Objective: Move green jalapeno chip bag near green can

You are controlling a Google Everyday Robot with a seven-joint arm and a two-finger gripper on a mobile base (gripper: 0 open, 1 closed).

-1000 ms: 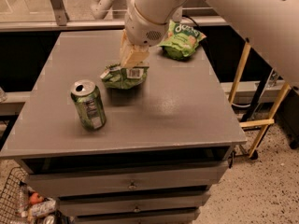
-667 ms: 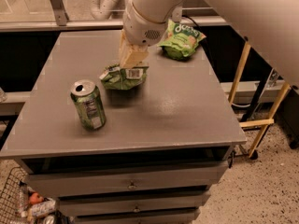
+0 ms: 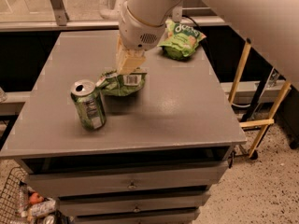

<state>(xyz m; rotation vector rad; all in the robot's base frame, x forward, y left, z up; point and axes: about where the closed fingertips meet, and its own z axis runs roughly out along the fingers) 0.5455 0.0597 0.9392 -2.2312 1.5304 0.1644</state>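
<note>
The green jalapeno chip bag [image 3: 122, 83] is a wrinkly green and white bag with a barcode strip, at the table's middle. It rests on or just above the top, right next to the green can [image 3: 88, 105]. The can stands upright at the front left with its silver top open. My gripper [image 3: 128, 65] comes down from above and is shut on the bag's top edge. Its tan fingers [image 3: 127, 59] hide part of the bag.
A puffier bright green bag with white lettering [image 3: 181, 40] lies at the back right of the grey table [image 3: 177, 111]. Drawers sit under the table top. A wire basket [image 3: 18, 204] stands on the floor at the left, and yellow-legged furniture [image 3: 261, 120] at the right.
My gripper and the chip bag have shifted slightly down and to the left, closer to the can. The can has not moved.
</note>
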